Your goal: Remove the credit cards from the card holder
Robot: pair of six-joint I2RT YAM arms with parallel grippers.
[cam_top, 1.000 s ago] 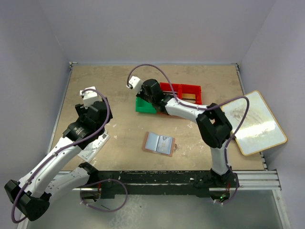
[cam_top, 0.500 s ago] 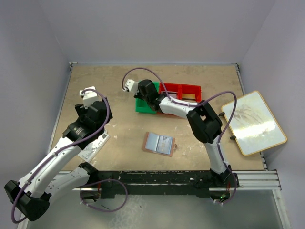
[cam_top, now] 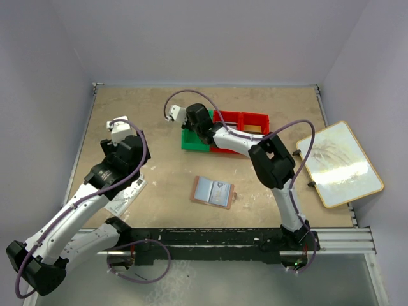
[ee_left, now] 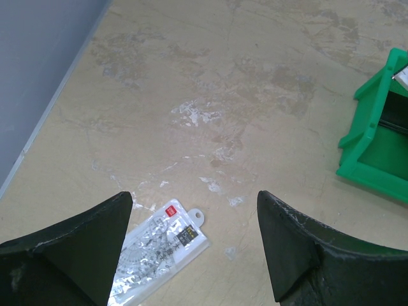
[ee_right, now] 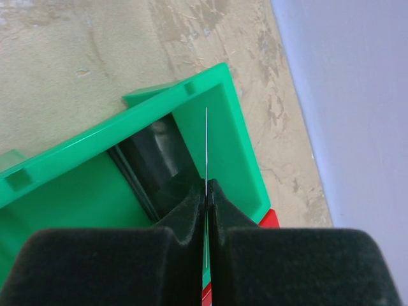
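The card holder (cam_top: 213,191) lies open and flat on the table (cam_top: 159,115) with its pale lining facing up. It sits near the middle of the near side, between the two arms and well apart from both grippers. Whether anything is in its pockets I cannot tell from here.

The right arm reaches to the far middle of the table. There the right gripper (ee_right: 207,185) is pinched tight on a thin white card (ee_right: 206,137). The card shows edge-on as a fine line sticking out past the fingertips, above the open green bin (ee_right: 233,140). Red bins (cam_top: 250,121) stand touching the green one on its right.

Over on the left, the left gripper (ee_left: 191,197) hangs above the tabletop with its jaws spread wide, holding nothing. A clear packet (ee_left: 159,245) with a small red mark lies on the table just below it. A white board (cam_top: 338,162) with a wooden rim rests at the right edge of the table.
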